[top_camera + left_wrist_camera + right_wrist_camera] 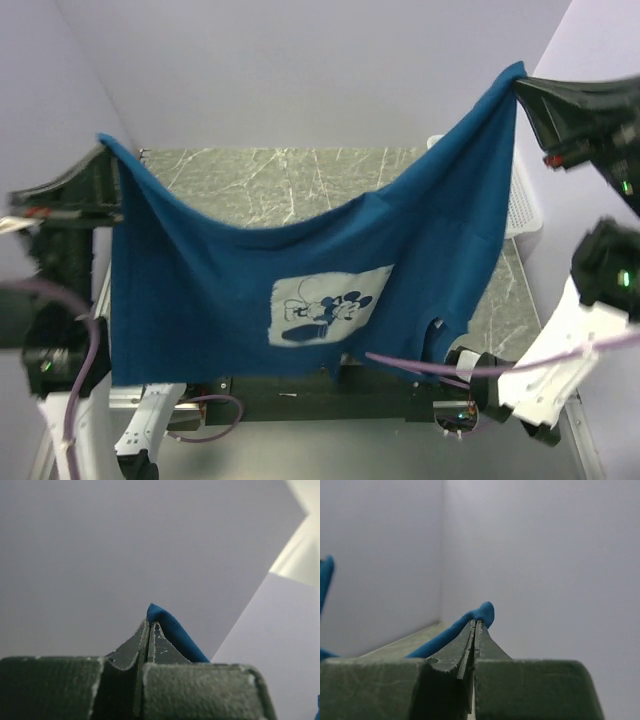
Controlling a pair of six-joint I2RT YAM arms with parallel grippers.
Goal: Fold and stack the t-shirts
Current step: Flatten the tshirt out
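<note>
Both the left gripper (pixel 149 626) and right gripper (pixel 475 624) clamp the t-shirt (pixel 230 250) so it hangs spread between them, probably for folding.

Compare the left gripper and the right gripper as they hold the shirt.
The right gripper pinches its corner higher in the top view than the left gripper, so the upper edge of the t-shirt slopes. In the wrist views, cloth trails rightward from the left gripper's tips, leftward from the right gripper's. Both are shut on the t-shirt, which hangs spread between them.
</note>
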